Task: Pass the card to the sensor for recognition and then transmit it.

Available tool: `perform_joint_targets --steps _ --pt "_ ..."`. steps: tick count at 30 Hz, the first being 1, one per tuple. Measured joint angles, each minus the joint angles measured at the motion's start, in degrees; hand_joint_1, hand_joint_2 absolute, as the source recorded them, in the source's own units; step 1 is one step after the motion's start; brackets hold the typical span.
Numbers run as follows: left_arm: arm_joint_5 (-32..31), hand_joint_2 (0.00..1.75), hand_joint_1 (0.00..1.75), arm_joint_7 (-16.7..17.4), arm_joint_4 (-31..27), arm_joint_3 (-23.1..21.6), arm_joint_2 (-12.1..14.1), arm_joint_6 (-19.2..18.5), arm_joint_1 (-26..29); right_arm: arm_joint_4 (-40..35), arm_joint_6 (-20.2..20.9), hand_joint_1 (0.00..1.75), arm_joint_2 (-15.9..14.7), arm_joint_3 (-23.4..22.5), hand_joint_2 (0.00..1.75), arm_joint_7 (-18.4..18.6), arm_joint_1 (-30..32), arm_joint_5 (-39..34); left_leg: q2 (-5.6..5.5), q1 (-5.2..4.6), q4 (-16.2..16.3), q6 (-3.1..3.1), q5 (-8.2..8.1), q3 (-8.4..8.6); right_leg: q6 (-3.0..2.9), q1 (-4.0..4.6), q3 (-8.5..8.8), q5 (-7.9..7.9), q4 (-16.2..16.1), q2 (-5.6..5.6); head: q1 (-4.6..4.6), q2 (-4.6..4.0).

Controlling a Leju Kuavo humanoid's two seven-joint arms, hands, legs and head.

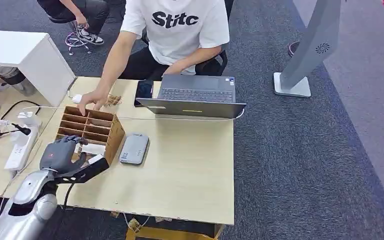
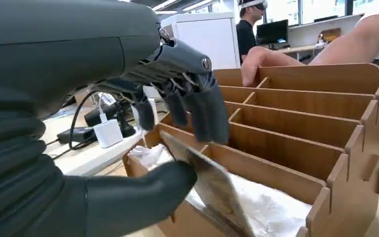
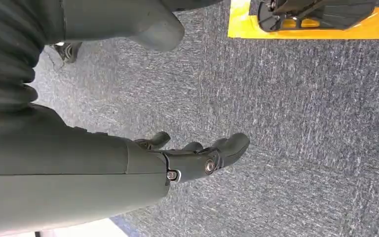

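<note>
Power strip [image 1: 21, 145] along surface's left edge, cables clear of work zone. Left robot hand [image 1: 60, 154] at wooden slotted box [image 1: 91, 131], near front-left corner; thumb at and fingers still open above card [image 2: 212, 190], tilted, low end in front slot — likely just before extraction. Person's hand [image 1: 92, 100] rests on box's far rim, probably steadying it. Grey sensor [image 1: 134, 148] flat just beside box, toward middle: short carry for the scan. Laptop [image 1: 195, 95] at far edge. Right robot hand [image 3: 197, 158] hangs over carpet, fingers loosely spread, grasping nothing.
</note>
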Motion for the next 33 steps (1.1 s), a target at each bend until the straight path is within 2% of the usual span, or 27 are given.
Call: perform_joint_targets --steps 15,25,33 --pt "-0.1 1.75 1.75 -0.1 3.3 0.0 -0.1 0.2 -0.6 0.0 1.9 0.00 0.0 0.0 1.75 0.7 -0.1 0.2 0.00 0.00 0.0 0.00 0.00 0.00 0.00 0.00 0.00 0.00 0.0 0.00 0.00 0.00" --pt "0.5 1.75 1.75 -1.5 3.8 0.0 -0.2 5.3 -1.3 0.0 1.8 0.00 0.0 0.0 1.75 0.7 -0.1 0.5 0.00 0.00 0.0 0.00 0.00 0.01 0.00 0.00 0.00 0.00 0.0 0.00 0.02 0.02" --pt "4.9 1.75 1.75 -3.5 0.0 1.8 0.7 7.0 -5.0 0.0 1.3 0.00 0.0 0.0 1.75 0.6 -0.1 0.7 -0.01 0.01 0.0 0.00 0.01 0.01 -0.02 0.01 0.00 0.02 0.0 -0.01 0.00 0.02"
